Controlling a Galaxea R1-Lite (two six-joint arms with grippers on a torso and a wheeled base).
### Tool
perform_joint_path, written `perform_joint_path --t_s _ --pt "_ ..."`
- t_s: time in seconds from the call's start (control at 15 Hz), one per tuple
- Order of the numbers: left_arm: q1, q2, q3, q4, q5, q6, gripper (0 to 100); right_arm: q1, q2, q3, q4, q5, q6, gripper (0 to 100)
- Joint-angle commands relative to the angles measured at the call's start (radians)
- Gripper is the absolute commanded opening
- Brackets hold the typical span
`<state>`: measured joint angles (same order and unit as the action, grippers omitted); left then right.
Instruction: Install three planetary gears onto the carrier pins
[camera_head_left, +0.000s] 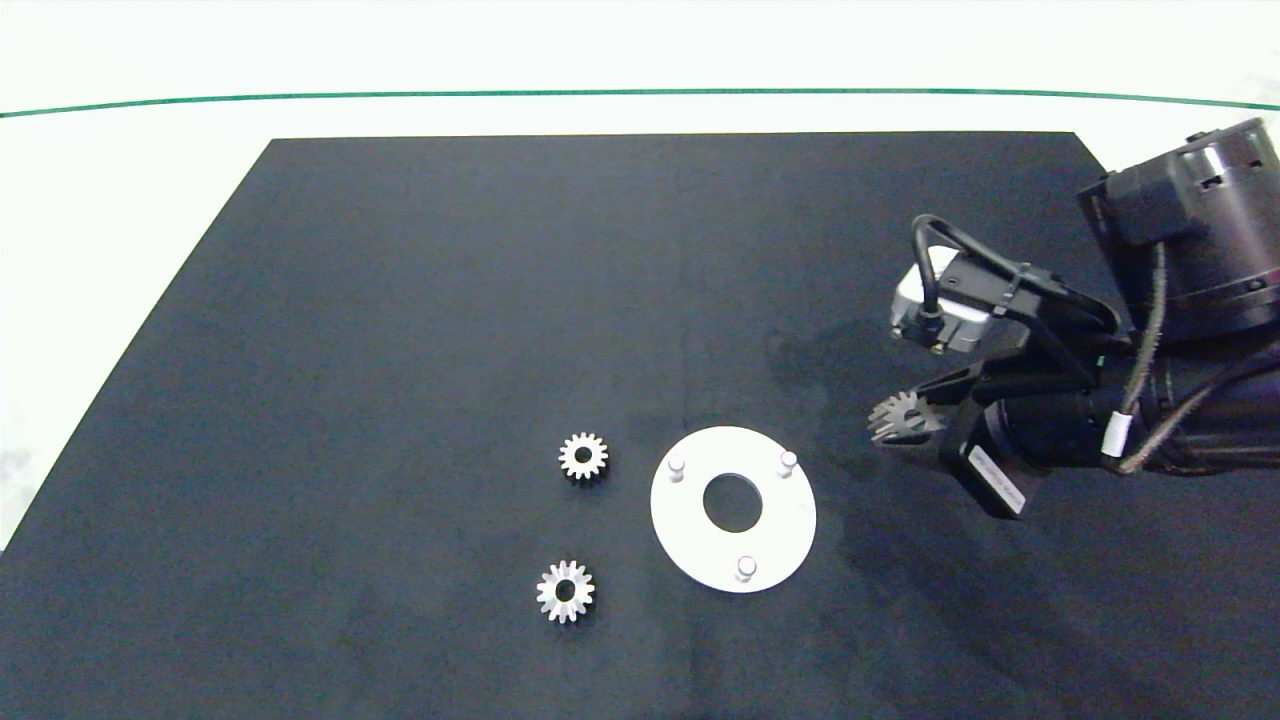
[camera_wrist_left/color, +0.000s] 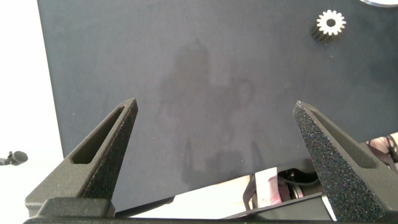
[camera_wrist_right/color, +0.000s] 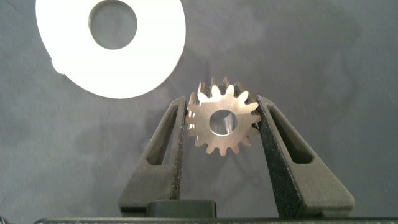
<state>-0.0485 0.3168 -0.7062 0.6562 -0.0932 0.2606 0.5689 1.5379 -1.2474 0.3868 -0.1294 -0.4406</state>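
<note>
three gears (camera_head_left: 584, 456) (camera_head_left: 565, 591) (camera_head_left: 899, 415), three pins (camera_head_left: 677, 466) (camera_head_left: 788, 461) (camera_head_left: 745, 568), one white disc (camera_head_left: 690, 520), one black mat (camera_head_left: 400, 350).

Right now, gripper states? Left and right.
Left gripper: open, empty, over bare mat away from the parts.
Right gripper: closed on a gear, held beside the white disc.

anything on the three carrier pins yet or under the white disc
All three carrier pins stand bare on the white disc. Two planetary gears lie on the mat beside it; the right gripper holds the third. The disc covers whatever lies beneath it.
</note>
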Motion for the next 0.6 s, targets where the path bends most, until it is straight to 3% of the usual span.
perform_joint_path --t_s 0.07,0.27,0.6 --pt "0.026 0.001 -0.007 0.003 0.0 0.003 100 0.051 0.125 -0.079 0.004 -0.012 -0.004 19" --pt "0.027 0.001 -0.007 0.003 0.0 0.002 100 0.1 0.16 -0.093 0.006 -0.012 -0.003 19" --pt "0.033 0.001 -0.015 0.005 0.0 0.002 100 0.1 0.197 -0.09 0.006 -0.01 0.0 19"
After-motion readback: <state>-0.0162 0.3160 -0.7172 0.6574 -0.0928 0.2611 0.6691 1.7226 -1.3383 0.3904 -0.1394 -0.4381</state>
